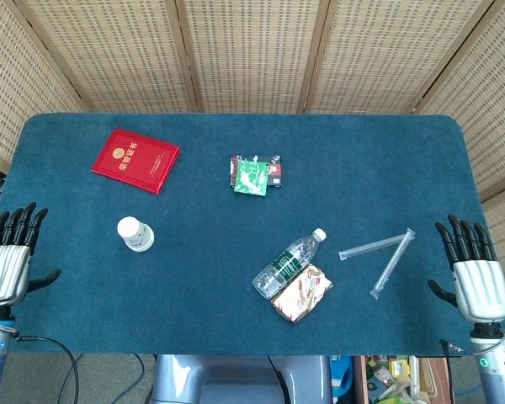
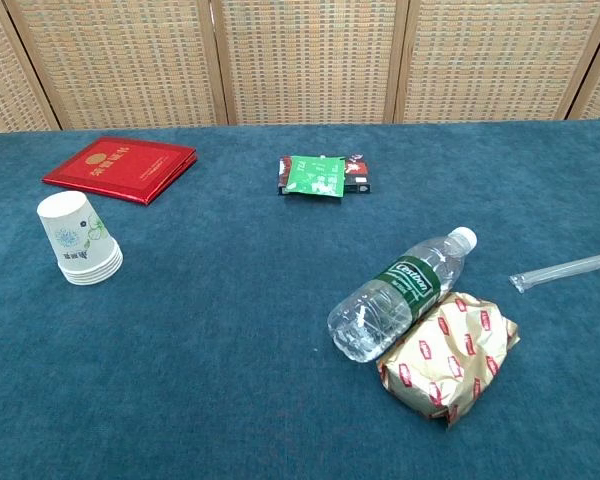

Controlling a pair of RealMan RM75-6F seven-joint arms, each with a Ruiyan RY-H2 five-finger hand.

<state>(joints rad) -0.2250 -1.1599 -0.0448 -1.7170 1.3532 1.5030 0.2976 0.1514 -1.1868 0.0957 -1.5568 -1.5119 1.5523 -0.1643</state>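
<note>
Both hands idle, fingers spread, empty: left hand (image 1: 7, 265) at table's 8 o'clock edge, nearest the paper cups (image 1: 135, 234); right hand (image 1: 474, 278) at 4 o'clock, near the wrapped straws (image 1: 379, 252). Risk: a low sweep could scatter those light straws

A stack of white paper cups (image 1: 135, 234), seemingly printed with a faint pattern, is stood upside down on the blue cloth. Two clear, long plastic-wrapped straws (image 1: 385, 252) are laid meeting at one end.
</note>
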